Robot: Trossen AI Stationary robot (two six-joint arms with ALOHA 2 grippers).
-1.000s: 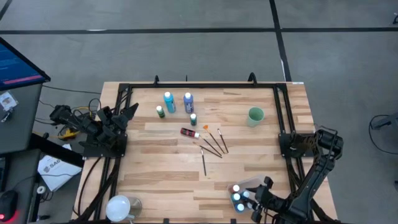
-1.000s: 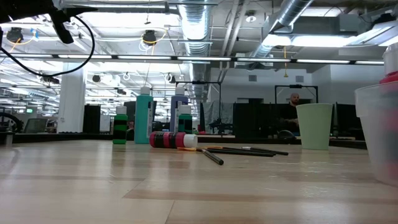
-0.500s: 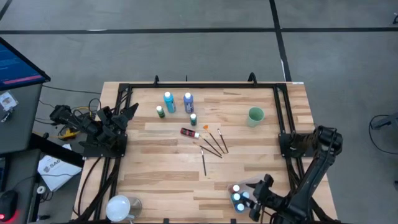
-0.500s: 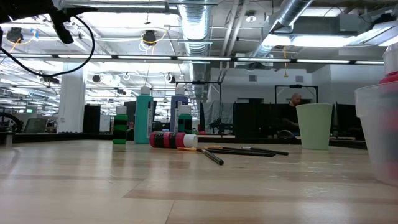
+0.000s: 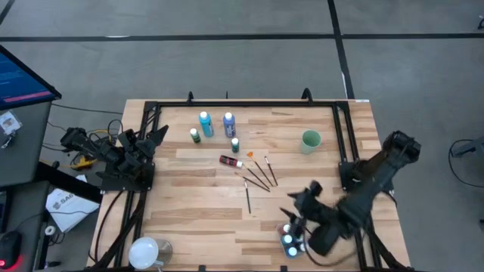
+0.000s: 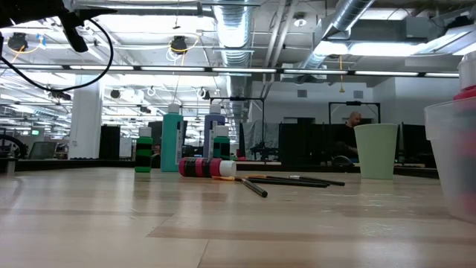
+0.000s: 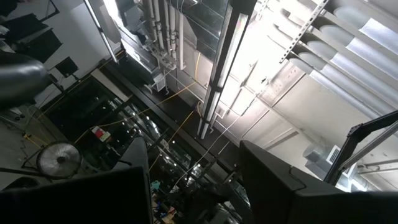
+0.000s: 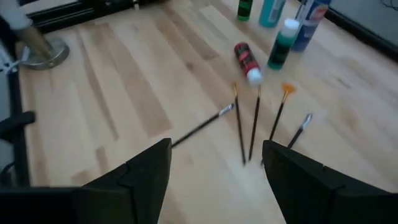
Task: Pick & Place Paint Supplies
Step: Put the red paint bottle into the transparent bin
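Observation:
Four paint bottles stand at the far middle of the table: teal [image 5: 205, 125], blue [image 5: 229, 123], a small green one [image 5: 194, 135] and a small teal-green one [image 5: 235, 143]. A red bottle [image 5: 229, 160] lies on its side next to them. Several thin paintbrushes [image 5: 259, 174] lie flat on the wood, also seen in the right wrist view [image 8: 252, 124]. My right gripper [image 5: 300, 198] hangs open above the table, between the brushes and the clear tub [image 5: 287, 229], with nothing between its fingers. My left gripper [image 5: 155, 136] waits open at the left edge, pointing upward.
The clear tub at the near right holds a few small bottles [image 5: 291, 243]. A pale green cup [image 5: 310, 140] stands at the far right. A black frame [image 5: 242, 106] runs round the table. A round lamp base [image 5: 147, 249] sits at the near left. Bare wood lies left of the brushes.
My right gripper has risen from over the tub at the near right corner and swung toward the table's middle, toward the brushes. The bottles, brushes and tub have stayed where they were.

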